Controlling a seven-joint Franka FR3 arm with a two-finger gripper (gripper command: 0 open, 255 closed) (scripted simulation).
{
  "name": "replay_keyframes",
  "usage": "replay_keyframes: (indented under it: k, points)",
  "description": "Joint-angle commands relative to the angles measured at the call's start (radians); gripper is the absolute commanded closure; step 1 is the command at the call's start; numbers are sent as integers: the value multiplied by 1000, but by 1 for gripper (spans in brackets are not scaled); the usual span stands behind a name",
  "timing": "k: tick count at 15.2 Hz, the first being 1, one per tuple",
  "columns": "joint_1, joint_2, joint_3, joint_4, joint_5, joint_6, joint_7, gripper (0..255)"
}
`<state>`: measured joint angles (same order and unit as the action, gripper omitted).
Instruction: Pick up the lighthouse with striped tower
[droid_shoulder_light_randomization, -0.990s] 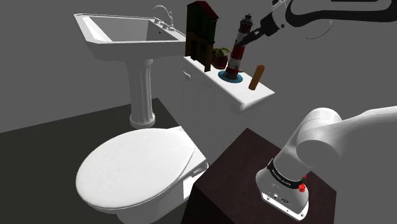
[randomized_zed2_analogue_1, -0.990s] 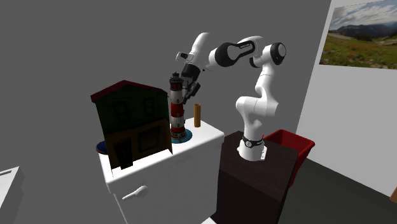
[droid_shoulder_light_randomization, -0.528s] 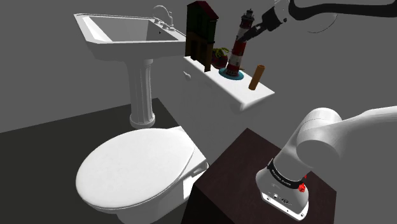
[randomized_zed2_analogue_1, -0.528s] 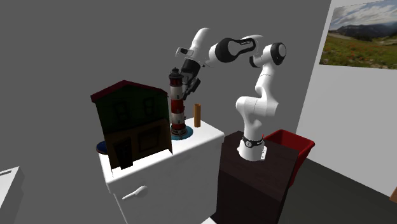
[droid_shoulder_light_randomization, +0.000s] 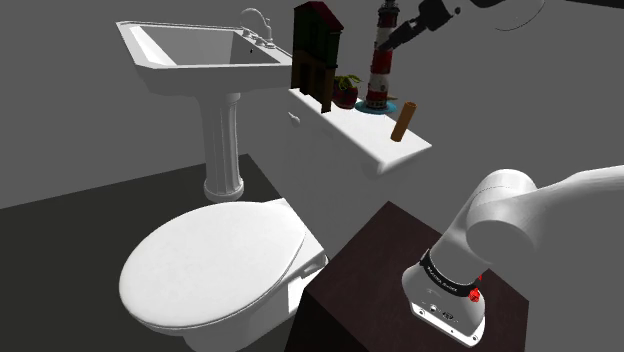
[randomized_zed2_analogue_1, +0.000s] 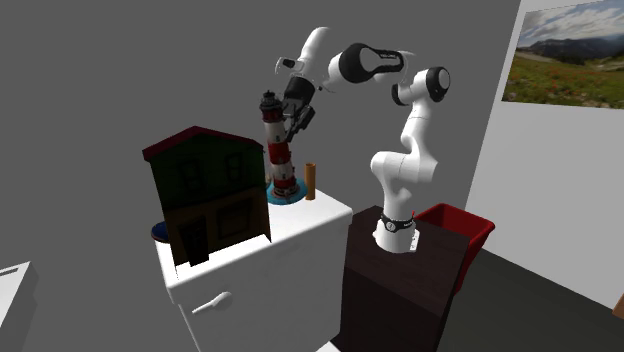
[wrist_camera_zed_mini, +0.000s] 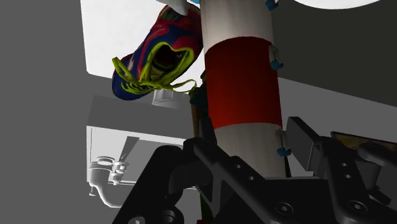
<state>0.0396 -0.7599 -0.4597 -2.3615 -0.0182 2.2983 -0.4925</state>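
From behind the stand (droid_shoulder_light_randomization: 370, 270) the shoulder camera looked down at the cistern (droid_shoulder_light_randomization: 375, 148); the second exterior camera faced the arm (randomized_zed2_analogue_1: 413, 125) across it, sharing its top; the wrist camera hung close above

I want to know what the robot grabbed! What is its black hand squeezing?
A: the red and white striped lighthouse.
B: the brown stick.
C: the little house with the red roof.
A: in the wrist view the gripper has its two black fingers clasped on the lighthouse tower, while the brown stick stands apart on the white tank lid.
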Motion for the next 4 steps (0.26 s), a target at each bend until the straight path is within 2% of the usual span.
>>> replay_keyframes:
  k: [1, 4]
  points:
    - [2, 3, 4, 31, 1, -27, 4, 255]
    - [3, 6, 7, 48, 2, -41, 7, 255]
